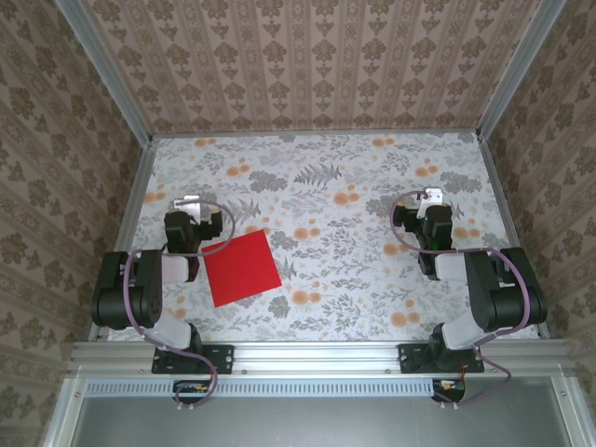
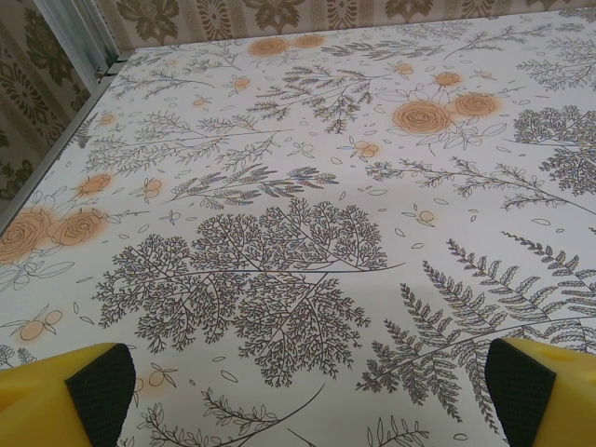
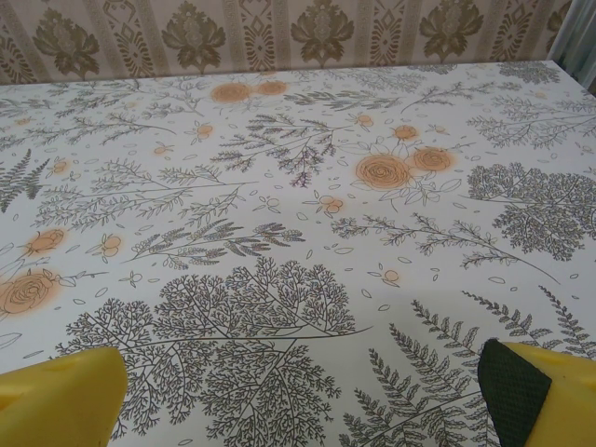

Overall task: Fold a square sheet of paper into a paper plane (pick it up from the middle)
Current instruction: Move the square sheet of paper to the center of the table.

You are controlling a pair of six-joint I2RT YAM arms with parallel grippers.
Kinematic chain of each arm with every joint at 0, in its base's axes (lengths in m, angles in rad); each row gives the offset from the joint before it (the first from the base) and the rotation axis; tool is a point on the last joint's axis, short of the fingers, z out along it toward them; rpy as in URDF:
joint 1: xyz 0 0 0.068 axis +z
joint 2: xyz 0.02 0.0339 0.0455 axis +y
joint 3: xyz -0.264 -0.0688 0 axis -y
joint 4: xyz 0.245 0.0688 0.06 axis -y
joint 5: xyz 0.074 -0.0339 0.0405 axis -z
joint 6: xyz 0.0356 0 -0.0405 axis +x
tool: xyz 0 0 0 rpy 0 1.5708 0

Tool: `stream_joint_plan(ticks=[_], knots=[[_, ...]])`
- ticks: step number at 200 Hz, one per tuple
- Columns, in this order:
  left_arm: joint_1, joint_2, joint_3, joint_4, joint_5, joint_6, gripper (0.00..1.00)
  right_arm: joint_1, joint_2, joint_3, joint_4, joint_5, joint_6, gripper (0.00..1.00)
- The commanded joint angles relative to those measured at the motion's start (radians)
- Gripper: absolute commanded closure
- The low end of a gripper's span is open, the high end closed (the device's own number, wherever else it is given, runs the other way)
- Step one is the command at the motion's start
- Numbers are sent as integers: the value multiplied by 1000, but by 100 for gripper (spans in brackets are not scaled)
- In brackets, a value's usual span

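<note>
Lying near left hand (image 1: 191,201): red paper (image 1: 242,268)

You have one square sheet of paper (image 1: 242,268) lying on one table (image 1: 372,186), and it is the single red thing there. You can count two arms, the left arm (image 1: 140,291) and the right arm (image 1: 489,293), and each carries one pair of jaws with two yellow fingers (image 2: 47,396), so this makes four fingers in total. Around the table you see three patterned walls (image 1: 307,56) and two metal posts (image 1: 104,65) at the far corners.
</note>
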Motion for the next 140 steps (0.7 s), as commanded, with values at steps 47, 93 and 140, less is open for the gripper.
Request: stream_joint_plan(ticks=[47,93,140], knots=[[1,-104,-77,104,-85,-16,0,1,-122,61,-196,44,8,0],[-2,-419,38,-372,-181,-105,0,24,-239,356,-787,80,192,0],[-6,-548,335,-994,-268,-367,0,261,-200,511,-967,43,274,0]])
